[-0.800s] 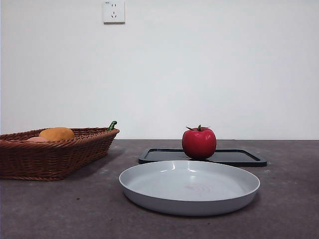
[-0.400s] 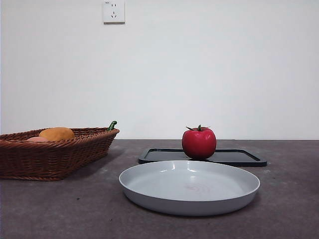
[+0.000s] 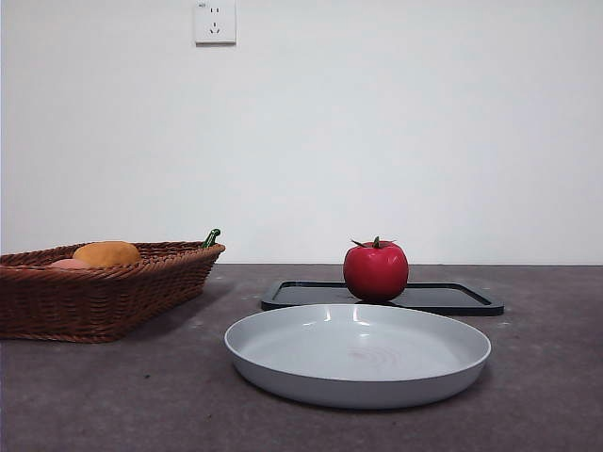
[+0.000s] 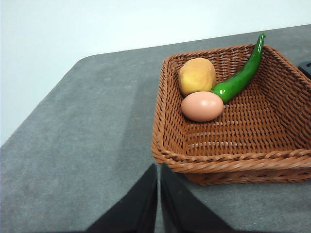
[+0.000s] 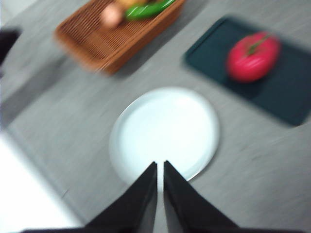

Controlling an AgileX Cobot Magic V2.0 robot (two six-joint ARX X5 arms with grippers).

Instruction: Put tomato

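Tomato (image 3: 376, 270) sits upright on the black tray (image 3: 452, 298), green calyx on top, untouched, with the gray plate (image 3: 357, 353) lying just in front of it on the dark counter (image 3: 113, 395). Off to the side stands the wicker basket (image 3: 94, 287), and the left wrist view looks right into it: an orange-yellow fruit (image 4: 197, 75), a pale egg (image 4: 202, 106) and a long green chili (image 4: 239, 76) leaning against the basket's wall. Left claw (image 4: 159, 194) hangs just short of the basket's near rim, jaws pressed together, gripping nothing. Right claw (image 5: 160, 187) is high above the counter, short of the plate, jaws also pressed together and empty; that view is blurred, but the tomato shows red on the tray beyond the plate, well apart from the claw.
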